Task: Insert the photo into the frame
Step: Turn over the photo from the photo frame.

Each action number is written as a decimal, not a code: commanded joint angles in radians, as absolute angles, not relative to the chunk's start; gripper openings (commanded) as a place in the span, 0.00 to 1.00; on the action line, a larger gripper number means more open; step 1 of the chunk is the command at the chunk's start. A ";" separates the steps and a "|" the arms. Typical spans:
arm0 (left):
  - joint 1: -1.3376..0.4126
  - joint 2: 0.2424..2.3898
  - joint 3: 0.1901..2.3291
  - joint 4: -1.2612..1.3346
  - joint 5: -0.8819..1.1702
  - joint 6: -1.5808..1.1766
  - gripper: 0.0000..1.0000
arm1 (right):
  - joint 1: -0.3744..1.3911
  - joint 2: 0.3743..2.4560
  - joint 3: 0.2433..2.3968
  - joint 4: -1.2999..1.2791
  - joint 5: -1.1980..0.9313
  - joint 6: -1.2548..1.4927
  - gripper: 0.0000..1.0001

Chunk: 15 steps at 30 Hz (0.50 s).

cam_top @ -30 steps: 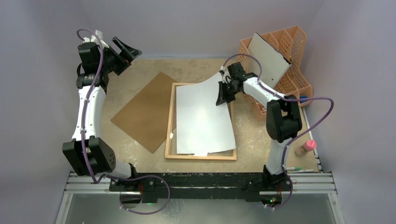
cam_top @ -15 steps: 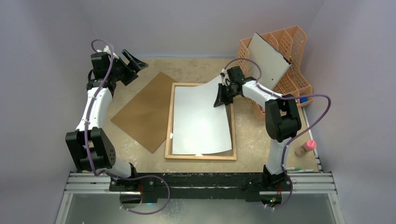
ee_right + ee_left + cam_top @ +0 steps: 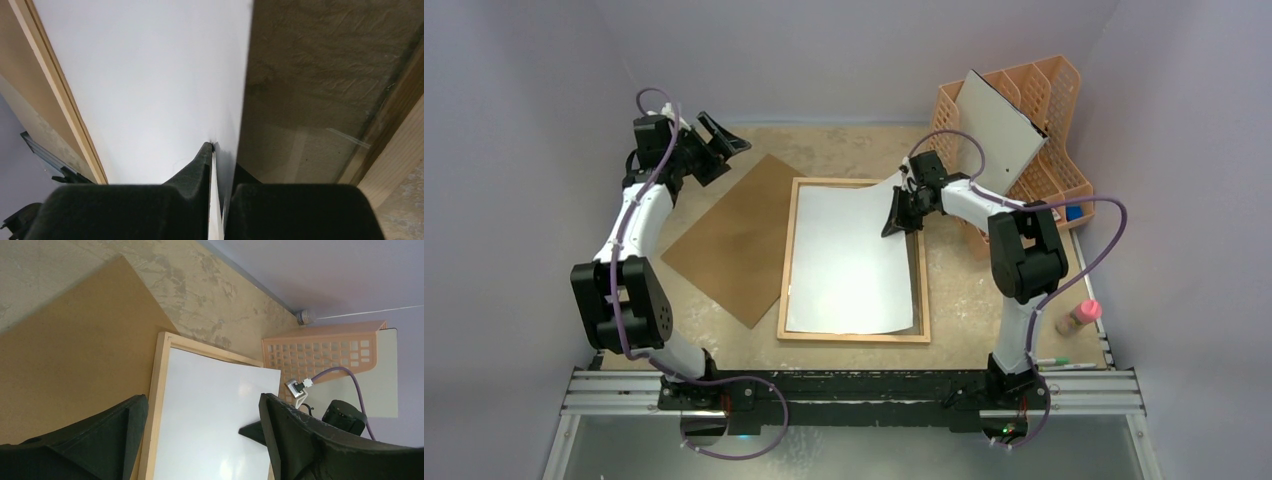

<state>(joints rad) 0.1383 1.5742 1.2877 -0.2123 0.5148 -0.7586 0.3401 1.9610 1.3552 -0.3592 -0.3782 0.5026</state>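
Observation:
The photo [image 3: 849, 260] lies white back up inside the light wooden frame [image 3: 789, 260], its far right corner still lifted a little. My right gripper [image 3: 896, 222] is shut on the photo's right edge near that corner. In the right wrist view the thin sheet [image 3: 150, 85] runs between the two black fingers of the right gripper [image 3: 220, 170], above the glass pane [image 3: 310, 100]. My left gripper [image 3: 724, 150] hangs open and empty above the far left of the table. From the left wrist, the left gripper [image 3: 202, 440] looks down on the photo [image 3: 210, 410] and the frame's rail [image 3: 155, 390].
A brown hardboard panel [image 3: 724, 240] lies flat left of the frame. An orange lattice organizer [image 3: 1034, 130] at the back right holds a white-grey board [image 3: 1001, 128]. A small pink-capped bottle [image 3: 1077, 317] and a pen [image 3: 1064, 364] sit at the near right.
The photo has swung from skewed over the frame's right edge to squared up inside it and lower. My right gripper came down with it. The left arm moved down.

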 commanded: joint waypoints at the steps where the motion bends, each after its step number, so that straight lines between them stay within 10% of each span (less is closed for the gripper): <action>1: 0.132 1.584 1.288 -0.163 0.538 -0.746 0.85 | 0.336 1.941 1.343 -0.345 -0.359 0.561 0.07; 15: 0.122 1.588 1.209 -0.235 0.483 -0.658 0.87 | 0.333 1.857 1.361 -0.472 -0.193 0.513 0.58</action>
